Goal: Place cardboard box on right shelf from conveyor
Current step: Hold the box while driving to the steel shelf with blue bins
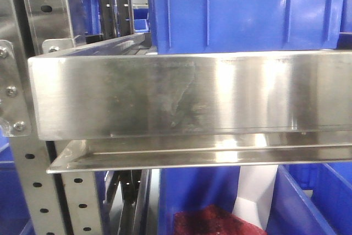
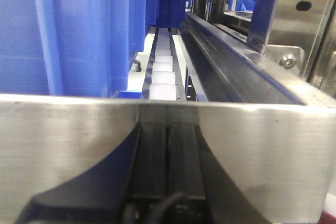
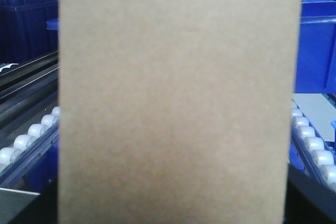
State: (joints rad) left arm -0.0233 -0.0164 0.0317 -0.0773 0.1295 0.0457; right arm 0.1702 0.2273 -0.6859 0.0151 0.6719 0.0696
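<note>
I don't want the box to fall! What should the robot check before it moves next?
1. The cardboard box fills the right wrist view: ok.
2. Firm grip on it: cannot tell.
3. Box edges straight, not tilted: ok.
4. The rollers show on both sides of the box: ok.
5. The right shelf lip faces the front camera: ok.
6. Free room beside the blue bin: cannot tell.

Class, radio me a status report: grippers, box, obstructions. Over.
Both jaws unreadable. Cardboard box fills right wrist view, roller tracks either side. Blue bin sits on right shelf.
</note>
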